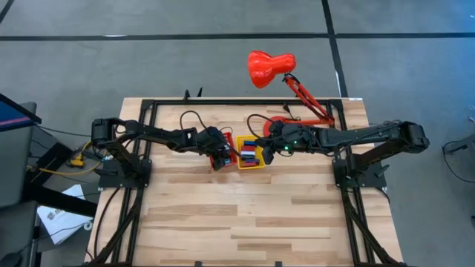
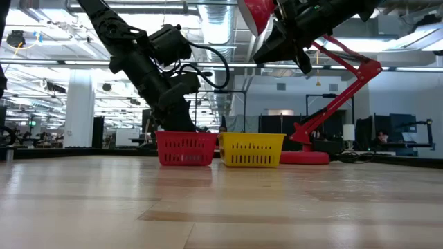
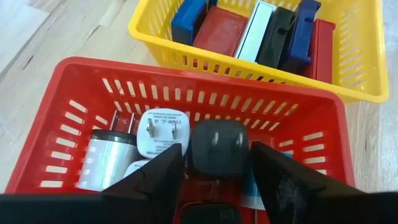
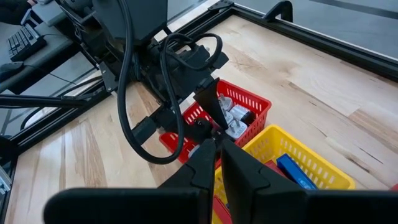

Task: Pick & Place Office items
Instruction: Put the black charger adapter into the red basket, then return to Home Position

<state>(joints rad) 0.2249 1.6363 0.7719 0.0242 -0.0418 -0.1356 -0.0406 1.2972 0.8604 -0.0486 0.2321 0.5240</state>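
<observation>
Nearly done: staplers fill yellow bin [image 3: 348, 87], left gripper [image 3: 217, 163] pinching black charger [image 3: 217, 146] over red bin [image 3: 74, 81] beside white chargers [image 3: 161, 132]; right gripper [image 4: 214, 163] pressed together, empty, above.

The right hand [image 4: 214, 163] hung with its two dark fingers nearly together and nothing between them. Just ahead of their tips sat a red bin [image 4: 252, 106] of white pieces [image 4: 233, 118], the left hand [image 4: 208, 121] reaching into it. Beside it a yellow bin [image 4: 311, 158] on the wooden bench [image 4: 323, 81] held a blue item [image 4: 295, 171].
</observation>
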